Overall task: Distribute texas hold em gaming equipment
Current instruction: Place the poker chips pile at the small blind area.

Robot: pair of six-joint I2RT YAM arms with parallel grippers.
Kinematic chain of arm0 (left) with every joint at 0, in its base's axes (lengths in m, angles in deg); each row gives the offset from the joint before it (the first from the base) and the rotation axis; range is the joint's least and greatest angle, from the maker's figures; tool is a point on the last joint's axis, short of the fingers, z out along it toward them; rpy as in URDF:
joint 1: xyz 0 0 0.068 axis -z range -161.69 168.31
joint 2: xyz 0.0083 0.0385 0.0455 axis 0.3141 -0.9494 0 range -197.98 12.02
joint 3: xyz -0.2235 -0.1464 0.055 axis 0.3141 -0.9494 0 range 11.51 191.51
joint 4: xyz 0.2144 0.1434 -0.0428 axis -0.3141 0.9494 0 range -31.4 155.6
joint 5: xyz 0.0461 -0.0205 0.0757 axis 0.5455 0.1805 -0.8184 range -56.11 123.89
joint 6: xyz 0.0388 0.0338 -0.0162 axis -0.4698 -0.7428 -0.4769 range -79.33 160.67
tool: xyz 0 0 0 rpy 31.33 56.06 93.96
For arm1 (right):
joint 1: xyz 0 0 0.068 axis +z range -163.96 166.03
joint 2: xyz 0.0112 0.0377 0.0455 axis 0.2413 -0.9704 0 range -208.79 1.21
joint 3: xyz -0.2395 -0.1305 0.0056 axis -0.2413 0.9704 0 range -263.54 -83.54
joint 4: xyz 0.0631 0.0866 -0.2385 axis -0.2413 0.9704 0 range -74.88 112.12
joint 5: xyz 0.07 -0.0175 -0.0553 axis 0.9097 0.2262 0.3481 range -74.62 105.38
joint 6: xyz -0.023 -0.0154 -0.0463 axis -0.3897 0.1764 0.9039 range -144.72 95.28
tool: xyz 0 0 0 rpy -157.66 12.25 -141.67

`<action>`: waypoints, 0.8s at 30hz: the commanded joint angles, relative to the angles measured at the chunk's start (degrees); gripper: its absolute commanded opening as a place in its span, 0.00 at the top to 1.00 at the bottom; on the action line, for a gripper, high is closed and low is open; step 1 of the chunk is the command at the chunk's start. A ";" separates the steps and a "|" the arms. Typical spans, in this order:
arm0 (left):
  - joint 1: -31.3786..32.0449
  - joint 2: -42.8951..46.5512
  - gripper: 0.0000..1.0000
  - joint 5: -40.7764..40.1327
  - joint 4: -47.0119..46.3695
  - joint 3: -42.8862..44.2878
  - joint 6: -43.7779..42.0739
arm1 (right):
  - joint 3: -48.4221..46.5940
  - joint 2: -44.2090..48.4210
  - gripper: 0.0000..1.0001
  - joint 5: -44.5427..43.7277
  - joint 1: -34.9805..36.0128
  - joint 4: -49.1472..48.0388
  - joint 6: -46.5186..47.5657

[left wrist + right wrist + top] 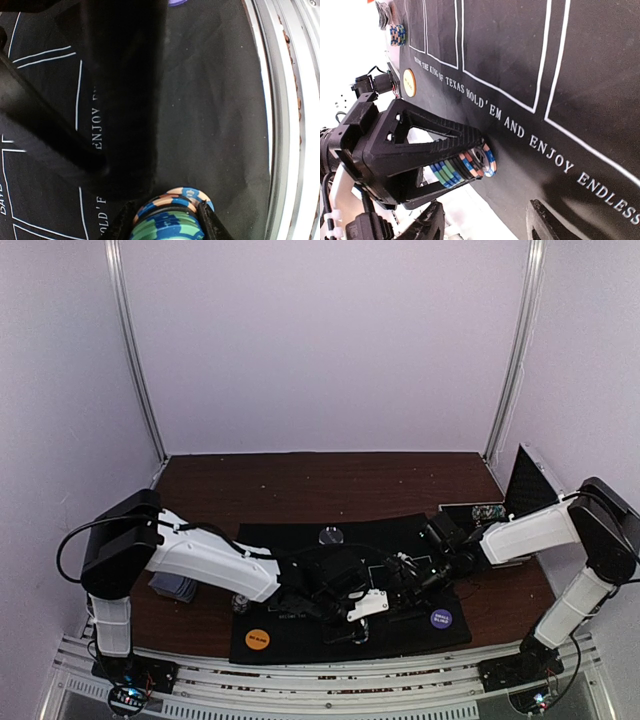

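My left gripper (pixel 352 628) is shut on a striped chip stack (pixel 167 220) of blue, green, black and orange chips, tipped with its end chip against the black mat (pixel 215 100) near its front edge. The right wrist view shows that stack (pixel 465 169) pinched between the left fingers (pixel 445 137). My right gripper (pixel 485 225) stands open just beside it, empty. On the mat lie an orange disc (pixel 258 638) front left, a purple disc (pixel 440 618) front right and a clear dealer disc (pixel 330 535) at the back. Blue-grey cards (pixel 175 588) lie left of the mat.
A silver case (pixel 527 480) stands open at the back right with a chip tray (pixel 487 512) in front of it. Another small chip stack (pixel 397 34) sits at the mat's left end. A metal rail (pixel 285 125) runs along the table's near edge.
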 commanded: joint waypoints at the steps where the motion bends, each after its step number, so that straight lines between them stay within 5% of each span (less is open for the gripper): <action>1: 0.16 -0.28 1.00 1.30 8.94 0.56 0.12 | -2.37 2.40 0.42 -1.00 -0.31 4.40 1.52; 24: 0.95 2.61 1.00 2.29 14.36 6.13 1.52 | -8.95 7.39 0.42 -11.21 -1.57 19.33 8.32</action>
